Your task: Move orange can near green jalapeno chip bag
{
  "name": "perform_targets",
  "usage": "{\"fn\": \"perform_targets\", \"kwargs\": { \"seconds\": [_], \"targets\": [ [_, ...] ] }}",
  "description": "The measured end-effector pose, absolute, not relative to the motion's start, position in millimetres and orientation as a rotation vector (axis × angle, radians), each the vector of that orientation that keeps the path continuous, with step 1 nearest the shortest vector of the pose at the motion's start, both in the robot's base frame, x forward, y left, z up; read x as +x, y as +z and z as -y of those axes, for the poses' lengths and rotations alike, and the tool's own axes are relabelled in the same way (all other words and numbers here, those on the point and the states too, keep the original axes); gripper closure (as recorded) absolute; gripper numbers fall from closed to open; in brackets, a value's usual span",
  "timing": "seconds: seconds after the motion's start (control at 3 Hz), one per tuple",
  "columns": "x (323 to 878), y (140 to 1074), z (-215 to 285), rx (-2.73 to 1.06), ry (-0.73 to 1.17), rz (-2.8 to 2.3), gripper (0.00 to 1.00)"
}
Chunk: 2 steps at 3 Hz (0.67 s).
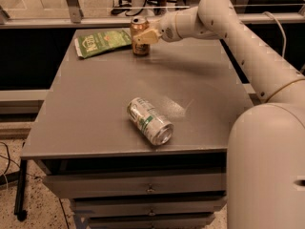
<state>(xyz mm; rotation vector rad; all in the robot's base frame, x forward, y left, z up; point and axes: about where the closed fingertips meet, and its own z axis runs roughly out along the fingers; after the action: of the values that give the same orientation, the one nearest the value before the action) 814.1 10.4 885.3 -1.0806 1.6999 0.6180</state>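
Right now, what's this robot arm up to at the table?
The robot's arm reaches across the grey table, and its gripper is letting go of an upright orange can at the far edge, right beside the green jalapeno chip bag. A silver and green can lies on its side near the front, untouched.

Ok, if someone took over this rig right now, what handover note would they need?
Gripper: at the far side of the table, opening to let go of the orange can.
Orange can: upright, just right of the green chip bag; it rests on the table.
Silver and green can: on its side near the front, not part of the job.
Done: can brought beside the bag.
Left: finish releasing, pull back.
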Motion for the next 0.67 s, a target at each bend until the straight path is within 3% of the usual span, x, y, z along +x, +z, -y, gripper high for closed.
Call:
{"fn": "perform_targets", "kwargs": {
  "seconds": [0.67],
  "targets": [
    [817.8, 879.7, -12.4, -1.053, 0.648, -1.712, 0.13]
  ]
}}
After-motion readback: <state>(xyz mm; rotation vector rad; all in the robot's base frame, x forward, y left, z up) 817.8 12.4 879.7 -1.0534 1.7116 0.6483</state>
